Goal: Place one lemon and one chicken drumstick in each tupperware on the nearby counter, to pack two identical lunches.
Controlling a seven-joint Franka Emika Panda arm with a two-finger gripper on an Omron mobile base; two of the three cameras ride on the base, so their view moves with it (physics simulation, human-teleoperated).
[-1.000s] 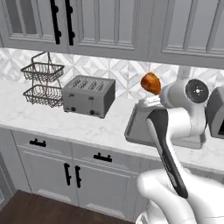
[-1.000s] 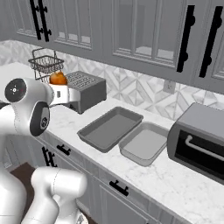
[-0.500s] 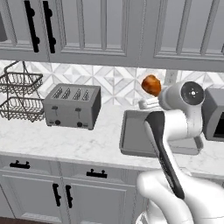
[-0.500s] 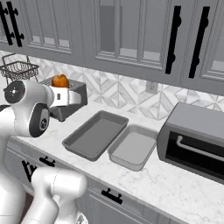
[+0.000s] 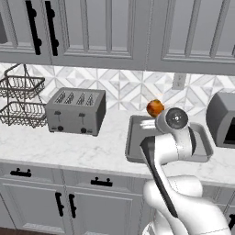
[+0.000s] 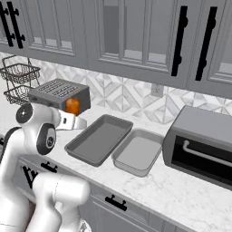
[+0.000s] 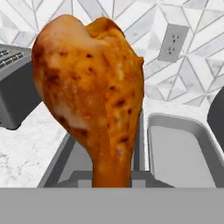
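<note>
A browned chicken drumstick [image 5: 155, 108] is held upright, with my gripper [image 5: 154, 117] shut on its bone end. In the right base view the drumstick [image 6: 72, 105] and gripper [image 6: 72, 115] hang above the counter [image 6: 181, 195], just left of the darker tupperware [image 6: 97, 140]. The lighter tupperware [image 6: 138, 152] lies beside it to the right. Both trays are bare inside. Seen from the hand, the drumstick [image 7: 94, 96] is up close, with one tupperware [image 7: 61, 162] below it and the other tupperware [image 7: 175, 162] to its right. The lemon is out of view.
A silver four-slot toaster [image 5: 75, 110] stands left of the trays, with a wire basket stand [image 5: 20, 101] beyond it. A dark toaster oven [image 6: 204, 140] sits close to the right of the lighter tray. Wall cabinets hang overhead.
Both base views have shifted as the base drove along the counter. The hand has come down with the drumstick, from well above the counter to just over the trays' left end.
</note>
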